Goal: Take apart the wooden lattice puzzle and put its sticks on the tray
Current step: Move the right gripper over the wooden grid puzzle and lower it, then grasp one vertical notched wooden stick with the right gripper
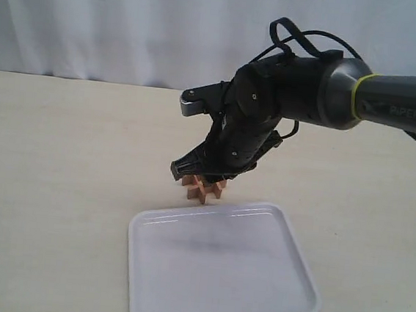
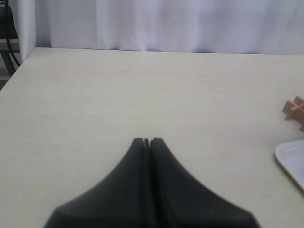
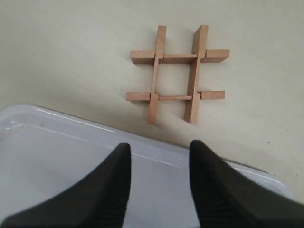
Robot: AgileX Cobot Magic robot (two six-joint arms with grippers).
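Note:
The wooden lattice puzzle [image 3: 176, 75] lies whole on the table, its four reddish-brown sticks still interlocked in a hash shape. It rests just beyond the far edge of the white tray [image 1: 267, 302], apart from the rim [image 3: 156, 142]. My right gripper [image 3: 160, 146] hovers open over the tray's far edge, close to the puzzle [image 1: 203, 189], holding nothing. In the exterior view the right gripper [image 1: 200, 171] partly hides the puzzle. My left gripper [image 2: 147, 140] is shut on nothing, high over bare table, with the puzzle [image 2: 294, 108] and a tray corner [image 2: 290, 156] far off to one side.
A white curtain [image 1: 132, 23] hangs behind the beige table [image 1: 58, 186]. A dark stand [image 2: 7, 42] shows beyond the table corner in the left wrist view. The tray holds nothing.

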